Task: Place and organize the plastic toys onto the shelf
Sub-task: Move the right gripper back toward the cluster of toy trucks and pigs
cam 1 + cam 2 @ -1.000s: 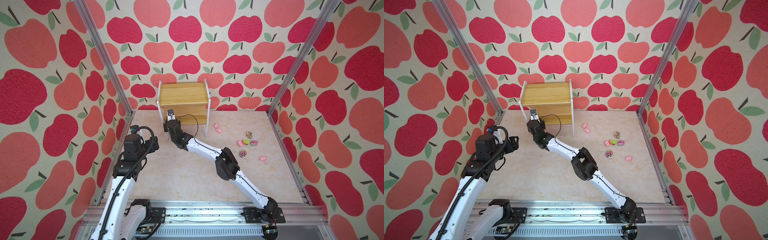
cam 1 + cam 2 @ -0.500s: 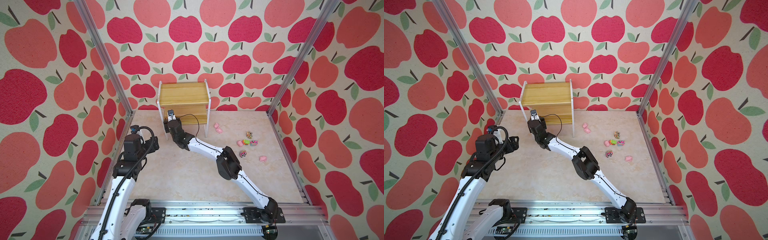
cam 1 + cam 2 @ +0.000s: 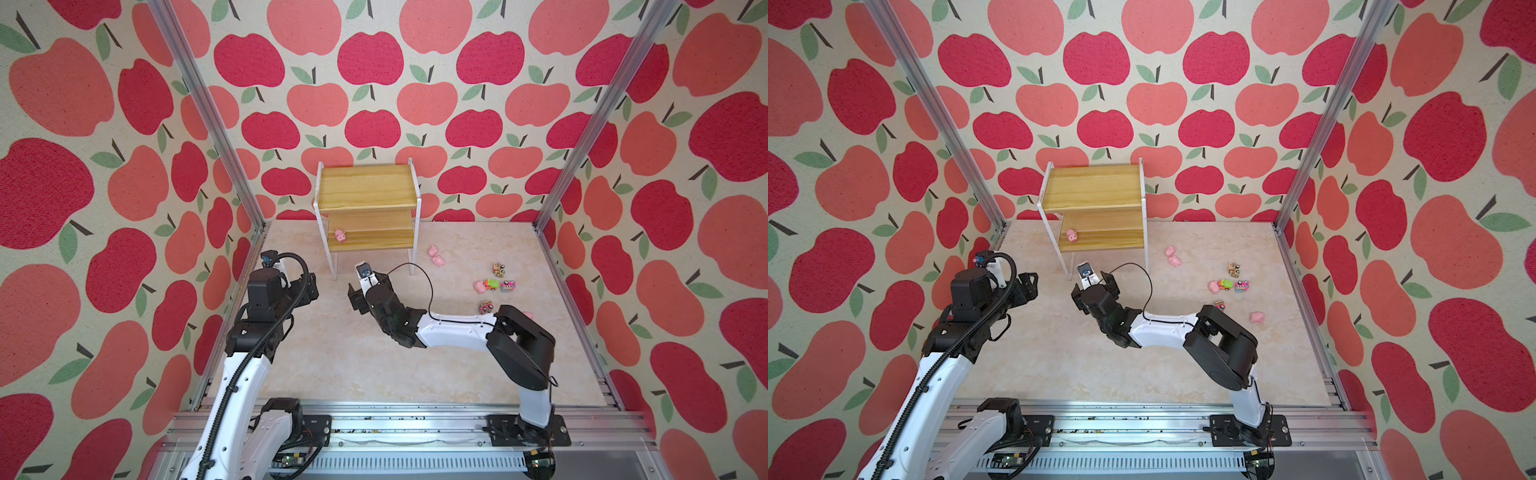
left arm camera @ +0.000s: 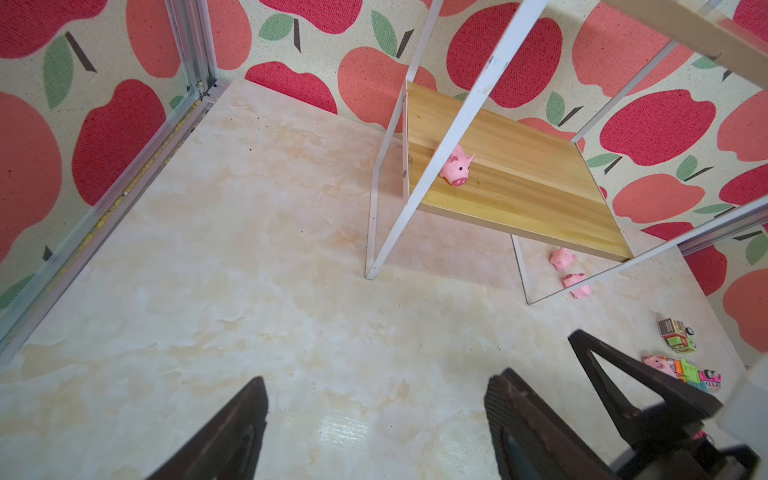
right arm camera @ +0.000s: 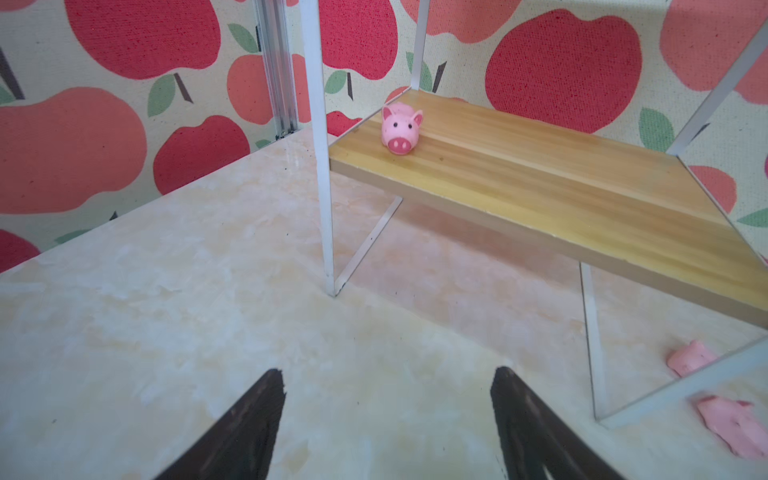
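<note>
Left end effector [image 4: 378,380]: fingers spread apart, empty, held over bare surface [image 3: 332,365] on the left, close to the side wall. Touching nothing.

Right end effector [image 5: 388,371]: fingers spread wide too, empty. Arm comes in from the right to about mid-width. The tip sits above the surface, just short of the shelf [image 3: 368,187], between its two front legs in both top views. Right wrist view looks straight at the lower board [image 5: 540,187].

Loose toys, all on the surface, right of the shelf:
- pig 1 [image 3: 1257,318]: nearest, alone, just beside the right arm's elbow.
- truck 1 [image 3: 485,308]: just behind the forearm, apart from the rest.
- cluster behind that: pig 2 [image 3: 479,286] touching truck 2 [image 3: 492,284] (yellow-green and orange), with truck 3 [image 3: 508,286] (pink) just beside it.
- truck 4 [image 3: 498,269]: a little further back, near the cluster, not touching it. Too small to tell whether it's on its wheels.
- pig 3 [image 3: 439,261] and pig 4 [image 3: 433,250]: close together, just right of the shelf's right front leg. Both look tipped over in the left wrist view, not certain.

Shelf: pig 5 [image 5: 401,129] is on the lower board at its front left corner, just inside the front left post. Upright, snout toward the arms. Top board [image 3: 1096,187] sits directly above the lower one. Shelf backs onto the apple-print wall [image 3: 374,66], slightly left of centre.
</note>
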